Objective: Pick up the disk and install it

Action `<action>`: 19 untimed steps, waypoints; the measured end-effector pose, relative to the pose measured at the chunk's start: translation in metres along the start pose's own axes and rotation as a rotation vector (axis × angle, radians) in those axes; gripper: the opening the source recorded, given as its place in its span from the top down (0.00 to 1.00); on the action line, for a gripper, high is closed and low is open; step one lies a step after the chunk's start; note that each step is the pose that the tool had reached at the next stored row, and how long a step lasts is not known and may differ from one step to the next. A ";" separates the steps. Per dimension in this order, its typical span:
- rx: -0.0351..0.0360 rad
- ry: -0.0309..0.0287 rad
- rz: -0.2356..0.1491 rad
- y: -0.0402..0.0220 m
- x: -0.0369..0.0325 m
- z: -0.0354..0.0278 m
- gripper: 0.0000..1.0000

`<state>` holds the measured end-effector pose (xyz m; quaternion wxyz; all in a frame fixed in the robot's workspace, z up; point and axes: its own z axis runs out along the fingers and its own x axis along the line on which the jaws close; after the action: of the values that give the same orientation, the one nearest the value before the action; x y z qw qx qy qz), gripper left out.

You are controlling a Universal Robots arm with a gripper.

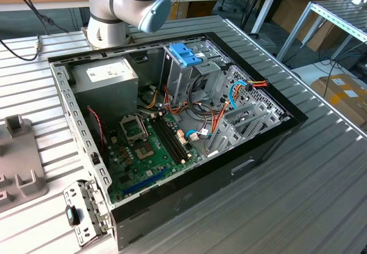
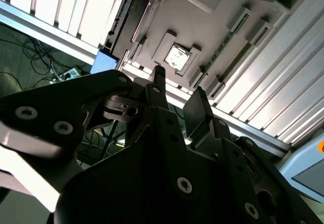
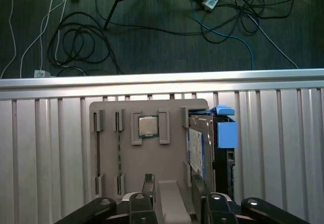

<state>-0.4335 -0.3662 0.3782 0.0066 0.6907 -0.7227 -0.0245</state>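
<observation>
Our hand (image 3: pixel 171 182) hangs open and empty near the disk (image 3: pixel 198 145) in its grey tray (image 3: pixel 109 153). We see the computer case (image 1: pixel 189 194) mid-frame in the exterior view.

Exterior view: camera sits high, off the arm, looking down at a slant on the open computer case (image 1: pixel 189 194) on the slatted table (image 1: pixel 298 196), at middle range.

First wrist view: looks straight down past the gripper (image 3: pixel 171 186) onto the grey fixture (image 3: pixel 172 158), with floor (image 3: pixel 152 42) beyond the table edge.

Second wrist view: close behind the gripper (image 2: pixel 178 85), tilted, facing the same fixture (image 2: pixel 202 32).

The fixture (image 1: pixel 20 162) also sits at the exterior view's left edge.
</observation>
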 end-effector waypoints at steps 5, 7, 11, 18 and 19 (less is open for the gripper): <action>0.0002 -0.0001 0.000 0.0002 -0.0059 0.0011 0.58; 0.0002 -0.0001 0.001 0.0004 -0.0089 0.0017 0.58; 0.0005 -0.0007 0.013 0.0010 -0.0139 0.0027 0.58; 0.0005 -0.0008 0.015 0.0017 -0.0159 0.0034 0.58; 0.0005 -0.0008 0.015 0.0016 -0.0159 0.0034 0.58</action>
<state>-0.4346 -0.3502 0.3752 0.0063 0.6852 -0.7279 -0.0246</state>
